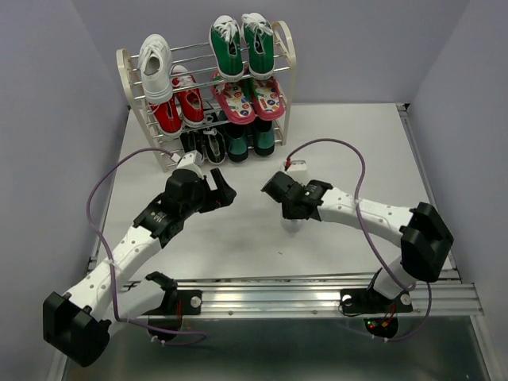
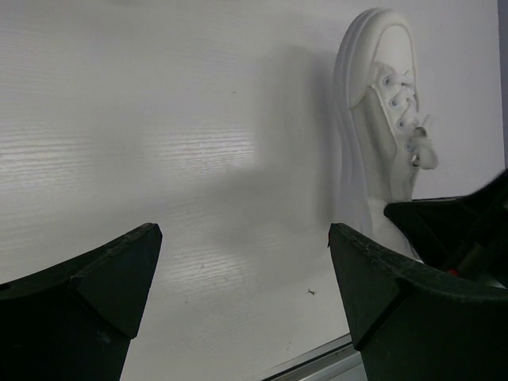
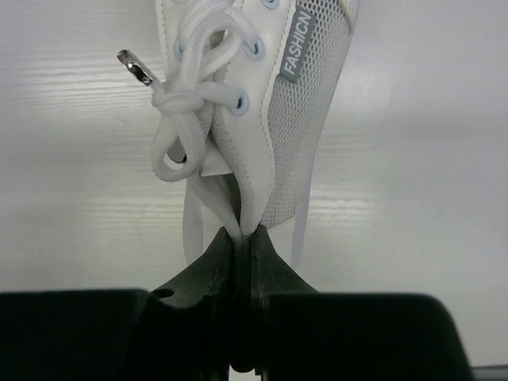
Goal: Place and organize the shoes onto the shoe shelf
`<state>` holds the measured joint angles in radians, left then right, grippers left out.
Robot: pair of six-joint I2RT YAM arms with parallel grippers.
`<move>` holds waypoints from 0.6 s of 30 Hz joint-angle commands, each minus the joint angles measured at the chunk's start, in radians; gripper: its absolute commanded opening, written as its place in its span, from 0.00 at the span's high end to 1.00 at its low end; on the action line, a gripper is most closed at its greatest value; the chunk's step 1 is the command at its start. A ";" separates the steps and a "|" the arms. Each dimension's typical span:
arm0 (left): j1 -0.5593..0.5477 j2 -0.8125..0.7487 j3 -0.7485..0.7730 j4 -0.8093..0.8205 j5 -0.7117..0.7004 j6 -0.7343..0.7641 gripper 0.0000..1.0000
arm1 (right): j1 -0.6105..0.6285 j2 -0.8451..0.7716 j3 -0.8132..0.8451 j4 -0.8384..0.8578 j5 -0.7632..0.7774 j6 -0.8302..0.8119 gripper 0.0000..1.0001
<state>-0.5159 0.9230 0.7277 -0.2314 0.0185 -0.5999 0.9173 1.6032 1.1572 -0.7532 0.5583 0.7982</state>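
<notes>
The white sneaker hangs from the right gripper, whose jaws are pinched tight together on the thin edge of the upper beside the lacing. Its side is pale mesh, bordered by a smooth white eyelet strip that carries a small grey tag printed "FASHION". The white laces are tied in a loose knot, one end tipped with a shiny metal sleeve. From the left wrist view the shoe shows a rounded white toe cap and a plain white sole edge, toe pointing away from the gripper. It sits over the white table, near the middle and in front of the shoe shelf; whether it touches the tabletop cannot be told.

The left gripper is spread wide with nothing between its fingers, just beside the right one and apart from the shoe.

On the shelf, the second white sneaker lies alone on the left of the top tier, next to the green sneakers. Below, the red pair sits beside the pink sandals. The black pair occupies the bottom tier's left side.
</notes>
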 commanded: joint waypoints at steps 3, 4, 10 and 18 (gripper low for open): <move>-0.003 -0.050 -0.007 -0.023 -0.071 -0.020 0.01 | 0.098 -0.213 0.242 0.225 0.019 -0.491 0.99; -0.003 -0.056 -0.007 -0.031 -0.074 -0.021 0.01 | 0.107 -0.219 0.260 0.241 0.011 -0.520 0.99; -0.004 -0.119 0.010 -0.103 -0.123 -0.029 0.01 | 0.107 -0.136 0.490 0.345 -0.123 -0.721 0.99; -0.003 -0.142 0.024 -0.140 -0.129 -0.031 0.01 | 0.107 0.223 1.046 0.380 -0.017 -0.830 0.98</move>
<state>-0.5159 0.7967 0.7277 -0.3573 -0.0879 -0.6281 1.0260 1.7039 1.9987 -0.5106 0.4759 0.0685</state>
